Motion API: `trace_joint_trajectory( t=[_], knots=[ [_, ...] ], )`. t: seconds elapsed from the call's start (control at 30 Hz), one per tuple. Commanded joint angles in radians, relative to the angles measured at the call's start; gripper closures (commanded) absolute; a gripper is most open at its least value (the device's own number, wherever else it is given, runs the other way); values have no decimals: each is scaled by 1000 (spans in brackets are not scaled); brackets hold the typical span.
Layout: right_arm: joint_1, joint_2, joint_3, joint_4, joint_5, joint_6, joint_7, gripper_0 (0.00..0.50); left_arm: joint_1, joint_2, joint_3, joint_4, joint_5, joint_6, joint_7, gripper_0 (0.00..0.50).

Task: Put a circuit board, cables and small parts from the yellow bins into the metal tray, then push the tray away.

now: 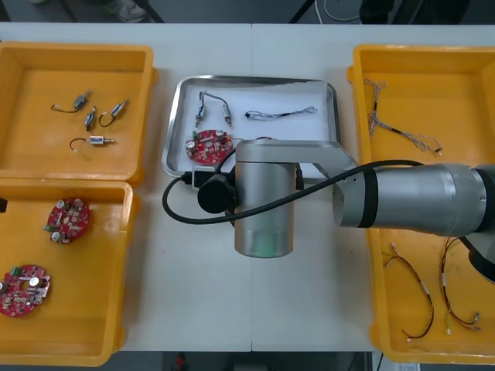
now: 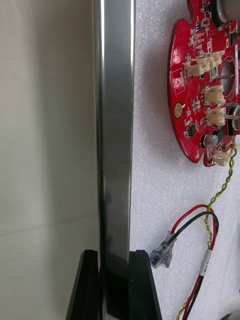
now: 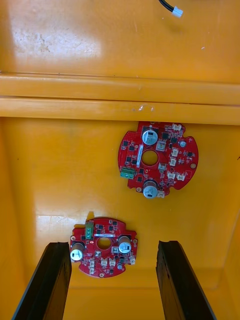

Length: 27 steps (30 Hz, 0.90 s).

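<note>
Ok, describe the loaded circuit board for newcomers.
Find the central metal tray, its near rim clamped by the right gripper. The circuit board lies in its near left corner. Unlike the two boards in the yellow bin below the left gripper, it rests on white lining.

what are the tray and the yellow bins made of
Metal tray: looks like polished steel, its rim mirror-bright where the right end effector grips it; white pebbly lining, perhaps foam. Yellow bins: likely moulded plastic, smooth with soft glare.

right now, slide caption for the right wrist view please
Fingers of the right gripper shut on the rim of the metal tray, a red circuit board and cable lying inside.
</note>
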Motion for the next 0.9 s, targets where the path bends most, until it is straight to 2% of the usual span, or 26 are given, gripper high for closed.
trace_joint_trajectory(
  t=[0.03,0.43,0.7,0.9],
  knots=[
    [-68,7,7,37,24,-31,64,500,20,-7,-12,-25,-10,-11,-25,0],
    [-105,27,9,206,64,-169,110,500,20,-7,-12,-25,-10,-11,-25,0],
    [-134,73,4,316,96,-210,116,500,20,-7,-12,-25,-10,-11,-25,0],
    [-139,79,-13,347,96,-239,116,500,20,-7,-12,-25,-10,-11,-25,0]
  ],
)
